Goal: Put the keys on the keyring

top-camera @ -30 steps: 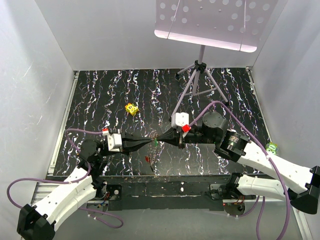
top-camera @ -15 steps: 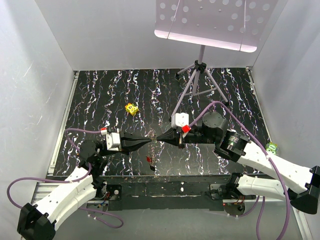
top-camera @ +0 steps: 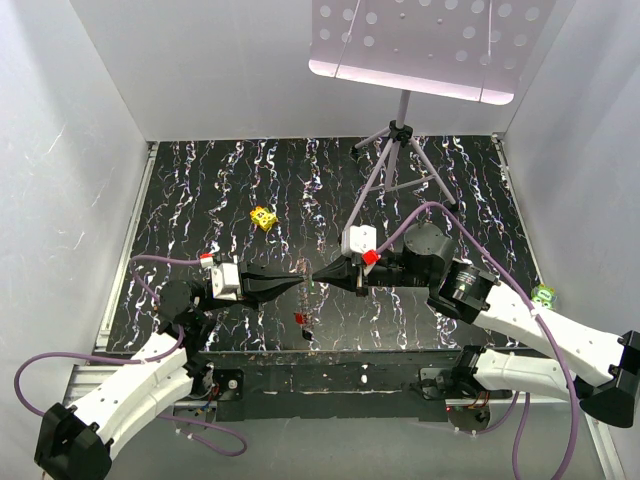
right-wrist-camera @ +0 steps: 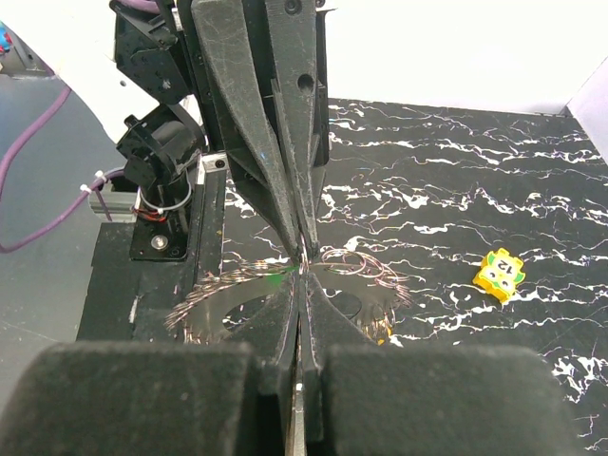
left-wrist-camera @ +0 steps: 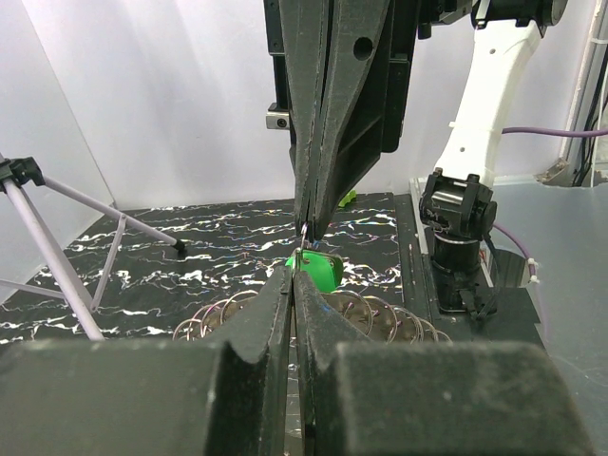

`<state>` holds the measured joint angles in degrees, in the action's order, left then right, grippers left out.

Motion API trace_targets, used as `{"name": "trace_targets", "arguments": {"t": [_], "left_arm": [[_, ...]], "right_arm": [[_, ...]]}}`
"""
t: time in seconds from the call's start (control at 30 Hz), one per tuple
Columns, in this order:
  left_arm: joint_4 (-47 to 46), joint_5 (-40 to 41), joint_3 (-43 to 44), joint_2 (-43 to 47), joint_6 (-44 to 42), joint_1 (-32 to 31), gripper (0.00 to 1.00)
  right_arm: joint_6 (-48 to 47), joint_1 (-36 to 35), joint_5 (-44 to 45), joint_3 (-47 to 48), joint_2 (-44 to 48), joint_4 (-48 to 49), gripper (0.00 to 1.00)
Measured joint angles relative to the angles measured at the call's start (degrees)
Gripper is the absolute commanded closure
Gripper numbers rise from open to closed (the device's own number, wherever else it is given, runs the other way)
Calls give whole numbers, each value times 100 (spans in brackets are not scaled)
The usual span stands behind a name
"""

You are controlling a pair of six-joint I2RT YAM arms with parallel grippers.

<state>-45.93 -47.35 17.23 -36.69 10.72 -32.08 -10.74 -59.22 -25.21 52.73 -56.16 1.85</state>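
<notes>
A: Progress?
B: Left pincer [top-camera: 298,281] and right pincer [top-camera: 318,277] clamped shut, tips meeting mid-air. Green key [left-wrist-camera: 313,271] dangles between them; threaded or not, cannot tell. Red key [top-camera: 298,319] hangs below them, on the keyring.

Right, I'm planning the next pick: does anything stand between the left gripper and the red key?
Nothing visible does. The red key hangs from the held keyring above the table, slightly nearer the bases than the left gripper, which is shut tip to tip with the right gripper.
</notes>
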Motion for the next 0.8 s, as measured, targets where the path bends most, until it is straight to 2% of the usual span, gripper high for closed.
{"name": "trace_targets", "arguments": {"t": [0.8], "left_arm": [[66, 20, 0, -22, 11, 9, 100]], "right_arm": [[-24, 0, 87, 0, -20, 63, 99]]}}
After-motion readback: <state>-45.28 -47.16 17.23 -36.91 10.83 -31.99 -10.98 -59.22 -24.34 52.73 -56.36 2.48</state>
